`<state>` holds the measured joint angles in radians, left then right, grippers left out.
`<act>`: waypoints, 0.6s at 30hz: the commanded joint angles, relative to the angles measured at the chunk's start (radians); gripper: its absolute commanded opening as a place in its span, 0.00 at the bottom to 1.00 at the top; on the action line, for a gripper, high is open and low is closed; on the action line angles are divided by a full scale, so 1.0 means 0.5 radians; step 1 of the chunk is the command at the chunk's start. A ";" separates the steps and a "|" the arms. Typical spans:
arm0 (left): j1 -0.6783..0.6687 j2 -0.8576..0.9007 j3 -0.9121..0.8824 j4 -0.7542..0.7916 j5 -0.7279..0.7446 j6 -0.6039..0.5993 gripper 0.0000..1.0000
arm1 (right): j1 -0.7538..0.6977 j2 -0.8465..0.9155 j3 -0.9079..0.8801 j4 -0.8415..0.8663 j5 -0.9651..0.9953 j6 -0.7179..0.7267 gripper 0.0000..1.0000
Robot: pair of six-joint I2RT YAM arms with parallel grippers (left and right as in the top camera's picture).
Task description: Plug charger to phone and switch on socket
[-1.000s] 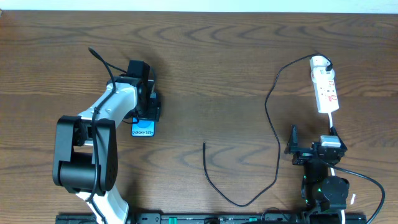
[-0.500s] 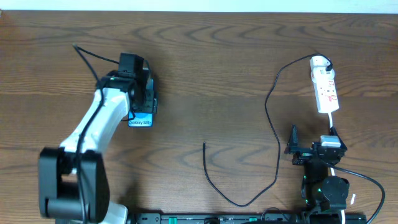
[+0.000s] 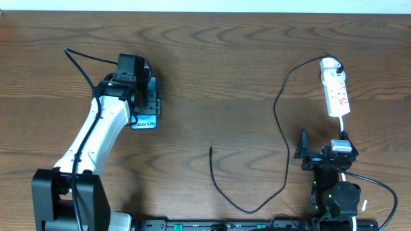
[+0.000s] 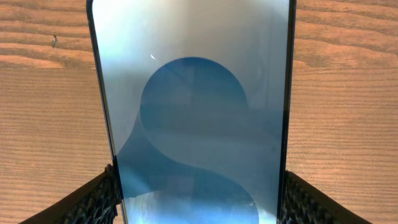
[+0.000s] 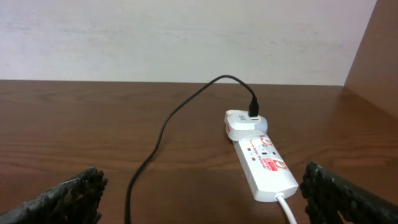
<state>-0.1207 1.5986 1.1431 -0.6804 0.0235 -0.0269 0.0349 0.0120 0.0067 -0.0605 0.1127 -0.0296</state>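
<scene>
Plainly, the step in hand is positioning the small black-edged smartphone with the light-blue screen [image 3: 145, 122]. The left pincer [image 3: 144, 106] holds it across its width, with the ribbed black pads [image 4: 102, 194] set against both long edges. The phone is over the left of the brown wooden counter [image 3: 212, 77], with its lettered end pointing out of the pincer towards the robot. It is lifted clear of the wood.

The long thin black charger cable [image 3: 275, 109] lies well apart, right of centre. Its small free tip [image 3: 210, 149] is near the middle, and its other end is plugged in at the far end of the narrow white power strip with red markings [image 3: 336, 90].

To do this well, I judge the grip should stay square on the edges so the glass does not twist or slip. The phone's port end should come round to face the cable tip, and the phone should be set down flat and close to it. The port itself is not visible, so its side needs checking.

The right pincer [image 3: 302, 153] stands wide and empty near the strip, free to fetch the tip.
</scene>
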 commanded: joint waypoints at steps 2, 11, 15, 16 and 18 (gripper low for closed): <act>0.005 -0.036 0.030 0.000 -0.012 -0.024 0.07 | -0.011 -0.012 -0.002 -0.007 0.016 0.028 0.99; 0.005 -0.019 -0.058 0.002 -0.018 0.002 0.07 | -0.011 -0.012 -0.002 -0.006 0.016 0.028 0.99; 0.005 0.048 -0.107 0.003 -0.019 0.015 0.07 | -0.011 -0.012 -0.002 -0.006 0.017 0.028 0.99; 0.005 0.063 -0.110 0.002 -0.019 0.014 0.07 | -0.011 -0.012 -0.002 -0.006 0.017 0.028 0.99; 0.005 0.119 -0.110 0.008 -0.018 0.014 0.07 | -0.011 -0.012 -0.002 -0.006 0.017 0.028 0.99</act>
<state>-0.1207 1.6188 1.0897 -0.6800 0.0231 -0.0257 0.0349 0.0120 0.0067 -0.0605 0.1127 -0.0296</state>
